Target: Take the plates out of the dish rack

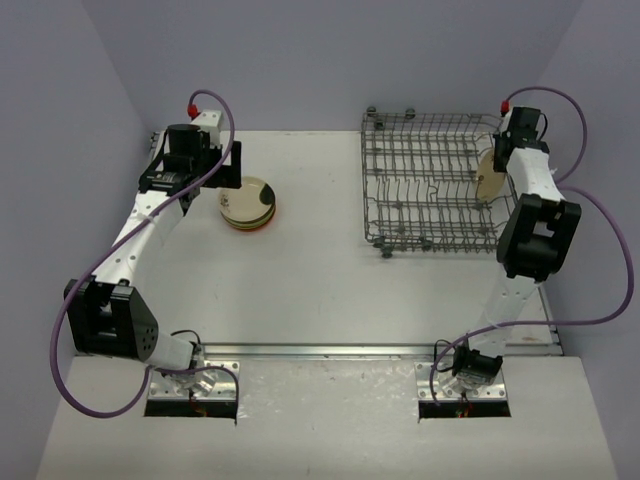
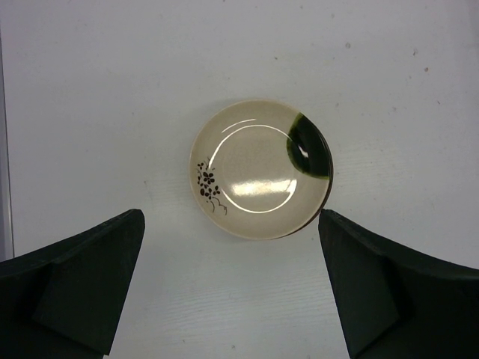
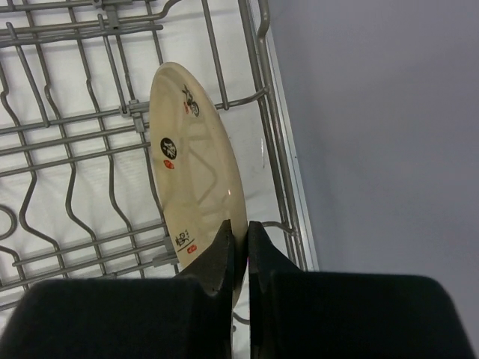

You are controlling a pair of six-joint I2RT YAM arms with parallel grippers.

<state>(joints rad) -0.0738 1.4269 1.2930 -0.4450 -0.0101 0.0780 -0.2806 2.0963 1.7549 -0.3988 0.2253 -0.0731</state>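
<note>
Fingers (image 3: 221, 258) on my right arm are clenched on the lower rim of a cream round ceramic plate (image 3: 196, 161), one finger on each face. That plate stands on edge between the upright tines at the right end of the grey wire dish rack (image 3: 258, 97), just beside its right side wall. I see no other plate in the rack.

On the face turned to my wrist camera I see a black disc with a pale character, a dark painted figure near the top rim, and small red and dark marks low down. I cannot read any of it.

My left fingers (image 2: 90, 284) are spread wide and grasp nothing. They hang above a stack of small round plates (image 1: 250, 203) lying flat on the white surface (image 1: 320, 290), well apart from the rack. Its top plate (image 2: 258, 170) is cream with a dark green patch on one edge and a small dark flower sprig opposite. Orange-red and green edges show beneath it.
</note>
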